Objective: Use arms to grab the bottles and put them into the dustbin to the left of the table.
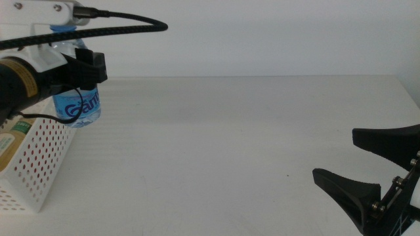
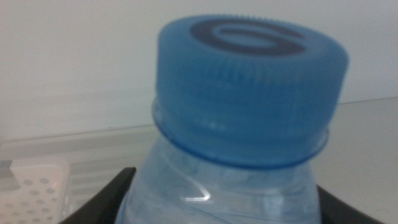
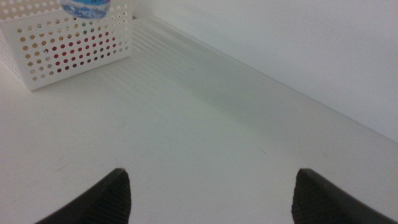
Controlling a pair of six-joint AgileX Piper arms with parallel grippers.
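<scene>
Clamped between the jaws of the left gripper (image 1: pixel 84 72): the blue-capped water bottle (image 1: pixel 80 108), upright, raised by the far right corner of the white perforated dustbin (image 1: pixel 41 160), red showing through its holes. Bare white tabletop (image 1: pixel 216 144) beyond. At far right, the right gripper (image 1: pixel 367 164), jaws spread wide and released, high over the tabletop, well apart from the bottle

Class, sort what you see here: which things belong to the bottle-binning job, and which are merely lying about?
Job:
- water bottle, gripped by the left pincer beside the basket
- bottle with a green label, inside the basket
- right pincer, open, waiting near the table's front right

Lying about:
- nothing on the table
</scene>
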